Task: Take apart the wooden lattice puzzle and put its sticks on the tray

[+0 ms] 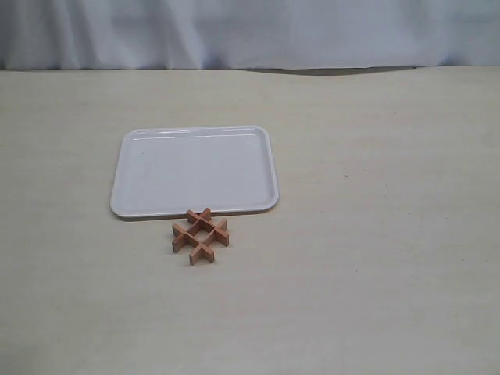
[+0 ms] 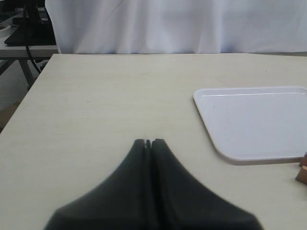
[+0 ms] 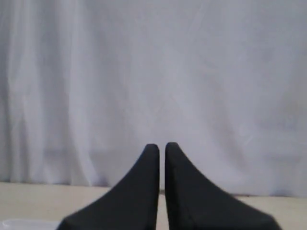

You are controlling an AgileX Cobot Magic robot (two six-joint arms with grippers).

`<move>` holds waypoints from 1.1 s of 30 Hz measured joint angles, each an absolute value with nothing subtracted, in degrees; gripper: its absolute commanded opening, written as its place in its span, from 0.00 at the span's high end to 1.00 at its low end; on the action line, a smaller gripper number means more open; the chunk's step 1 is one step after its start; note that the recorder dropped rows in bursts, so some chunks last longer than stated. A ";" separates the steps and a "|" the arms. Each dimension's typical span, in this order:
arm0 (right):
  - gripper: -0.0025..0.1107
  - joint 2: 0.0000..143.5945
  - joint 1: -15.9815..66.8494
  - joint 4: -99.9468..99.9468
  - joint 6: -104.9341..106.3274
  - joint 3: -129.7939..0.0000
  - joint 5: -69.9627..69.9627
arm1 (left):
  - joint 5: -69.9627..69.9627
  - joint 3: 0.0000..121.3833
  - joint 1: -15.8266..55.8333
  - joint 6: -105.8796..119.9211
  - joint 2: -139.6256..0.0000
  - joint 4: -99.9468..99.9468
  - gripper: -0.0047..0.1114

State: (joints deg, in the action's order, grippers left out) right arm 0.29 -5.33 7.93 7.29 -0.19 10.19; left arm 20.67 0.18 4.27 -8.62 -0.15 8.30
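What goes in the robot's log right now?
stage: not started | lattice puzzle: whole, by rim of tray | tray: nothing on it | left fingers: shut | right fingers: almost shut

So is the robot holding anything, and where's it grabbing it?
Nothing. The left gripper and right gripper are empty; the puzzle sits whole on the table beside the tray.

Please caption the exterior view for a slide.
Assembled wooden lattice puzzle lies on the table beside the white tray.

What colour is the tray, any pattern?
The tray is plain white with no pattern. The exterior view shows it best.
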 measured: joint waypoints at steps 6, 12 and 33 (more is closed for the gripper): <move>0.94 0.29 -5.33 8.53 -17.89 -0.19 22.29 | 20.67 0.18 4.27 -8.62 -0.15 8.30 0.96; 0.94 1.95 -5.33 8.75 -28.74 -4.61 22.32 | 20.67 0.18 4.27 -8.62 -0.15 8.30 0.96; 0.94 67.47 7.06 -10.68 -12.22 -42.73 -18.31 | 20.67 0.18 4.27 -8.62 -0.15 8.30 0.96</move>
State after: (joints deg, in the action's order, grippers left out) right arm 67.47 7.06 -10.68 -12.22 -42.73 -18.31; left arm 20.67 0.18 4.27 -8.62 -0.15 8.30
